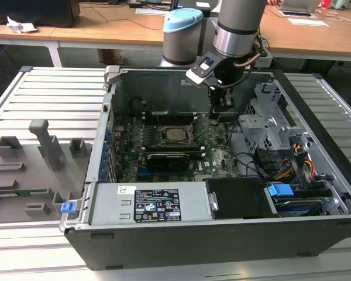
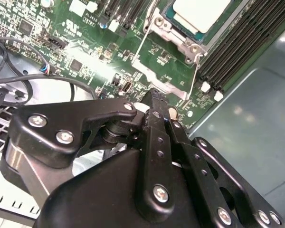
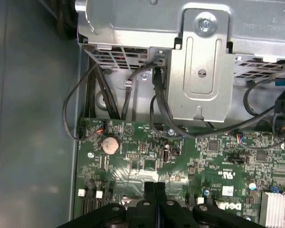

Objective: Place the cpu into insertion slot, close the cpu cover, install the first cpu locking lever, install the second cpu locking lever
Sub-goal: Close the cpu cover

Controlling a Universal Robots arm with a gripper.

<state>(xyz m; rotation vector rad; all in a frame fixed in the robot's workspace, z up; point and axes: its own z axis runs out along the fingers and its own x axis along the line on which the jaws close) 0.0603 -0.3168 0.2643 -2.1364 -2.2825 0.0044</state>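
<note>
- Gripper (image 1: 221, 109) hangs inside the open computer case (image 1: 316, 175), over the green board (image 1: 213, 155), just to the exterior view's right of the slot.
- Fingers are pressed together with nothing between them, seen in both wrist views: (image 2: 155, 97) and (image 3: 154, 187).
- Cpu (image 1: 175, 133) sits in the insertion slot (image 1: 162, 135), silvery top up; second wrist view shows one corner of it (image 2: 199, 13).
- Cpu cover (image 2: 160, 29) looks to be open as a metal frame sticking out from the side of the socket, with the chip lying uncovered.
- Thin wire levers (image 2: 141, 45) run along the socket sides in the second wrist view. Cannot tell if they are hooked down.
- Gripper is apart from the cpu and cover, not touching either. The fingertips are close above the board beside the socket corner.
- Long black card (image 1: 167, 158) lies in front of the socket, and the grey power supply (image 1: 155, 205) sits nearer the front wall.
- Metal drive cage (image 1: 269, 120) is on the exterior view's right of the gripper; also in the first wrist view (image 3: 199, 61), with black cables (image 3: 130, 88) running under it.
- Coin battery (image 3: 110, 142) sits on the board near the case wall.
- Case rests on a slatted table (image 1: 52, 88); grey holder blocks (image 1: 44, 143) stand to the exterior view's left of the case.
</note>
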